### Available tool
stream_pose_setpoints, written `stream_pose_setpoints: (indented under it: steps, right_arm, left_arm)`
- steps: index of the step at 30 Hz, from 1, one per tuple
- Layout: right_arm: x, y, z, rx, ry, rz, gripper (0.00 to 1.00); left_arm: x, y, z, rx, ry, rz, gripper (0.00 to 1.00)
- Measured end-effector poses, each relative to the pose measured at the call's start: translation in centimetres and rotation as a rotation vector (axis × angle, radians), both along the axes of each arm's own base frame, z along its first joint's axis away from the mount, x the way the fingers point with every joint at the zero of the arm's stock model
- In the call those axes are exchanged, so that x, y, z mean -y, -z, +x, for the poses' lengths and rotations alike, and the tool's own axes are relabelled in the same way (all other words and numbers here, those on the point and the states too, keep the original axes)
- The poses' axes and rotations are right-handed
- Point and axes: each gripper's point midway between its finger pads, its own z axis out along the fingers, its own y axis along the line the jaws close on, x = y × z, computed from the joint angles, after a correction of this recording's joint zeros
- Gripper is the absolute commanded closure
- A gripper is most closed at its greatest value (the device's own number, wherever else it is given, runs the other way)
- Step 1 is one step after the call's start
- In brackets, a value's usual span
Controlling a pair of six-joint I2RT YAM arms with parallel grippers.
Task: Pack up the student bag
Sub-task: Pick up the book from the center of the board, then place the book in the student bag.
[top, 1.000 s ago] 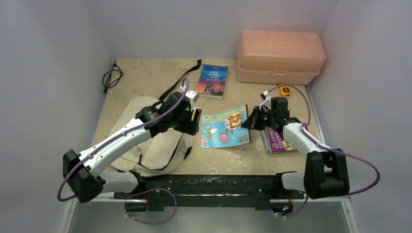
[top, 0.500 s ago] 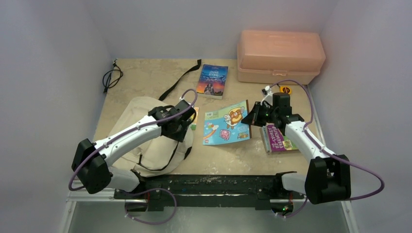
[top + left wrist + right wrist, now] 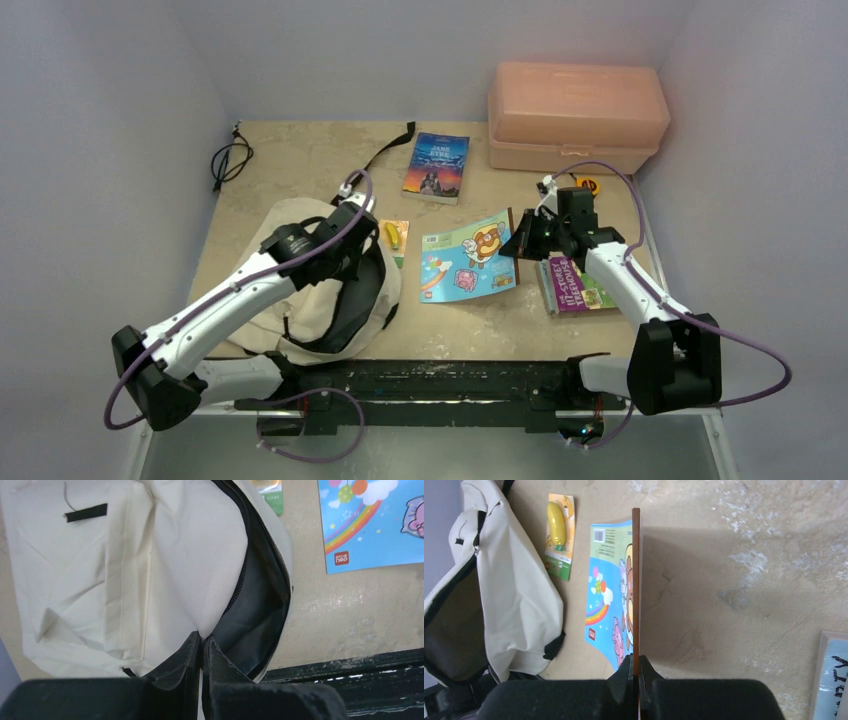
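On the tabletop (image 3: 300, 160), the left gripper (image 3: 202, 642) pinches the left rim of the student bag (image 3: 190, 555); the right gripper (image 3: 636, 662) pinches the picture book (image 3: 609, 615); the bag's interior is too dark to read.

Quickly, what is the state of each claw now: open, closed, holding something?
Left claw: closed on the flap of the student bag.
Right claw: closed on the edge of the picture book.

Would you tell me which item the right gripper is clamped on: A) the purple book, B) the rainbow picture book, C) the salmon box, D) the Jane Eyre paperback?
B: the right wrist view shows the right gripper shut on the edge of the rainbow picture book.
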Motion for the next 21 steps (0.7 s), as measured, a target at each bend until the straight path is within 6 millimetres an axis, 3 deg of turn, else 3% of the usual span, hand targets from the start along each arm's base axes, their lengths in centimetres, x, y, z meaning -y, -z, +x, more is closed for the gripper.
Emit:
stream_pose_setpoints:
  steps: [3,5,9,12,17,21]
  right_arm:
    - [-0.7,-1.7,0.2,0.028,-0.021,-0.018,1.0]
    - [-2.2,-4.0,0.2,0.069,-0.063,-0.025,1.0]
    - [-6.4,-11.1,0.0,0.22,-0.168,0.016,1.0]
    - [-7.7,-16.8,-0.8,0.335,-0.188,0.078,1.0]
    - [-8.8,-22.2,-1.9,0.427,-0.209,0.146,1.0]
    - [-10.2,-24.5,-3.6,0.426,-0.269,0.222,1.0]
  left_arm:
    - [-0.8,-3.0,0.6,0.11,-0.032,-0.049,1.0]
    - [-1.4,-4.4,0.7,0.156,-0.047,-0.078,1.0]
    - [-2.9,-6.2,1.8,0.199,-0.101,-0.114,1.0]
    - [-4.1,-6.4,2.8,0.199,-0.151,-0.134,1.0]
    - [-4.9,-7.4,3.7,0.193,-0.174,-0.178,1.0]
    - [-4.9,-9.7,4.5,0.238,-0.162,-0.213,1.0]
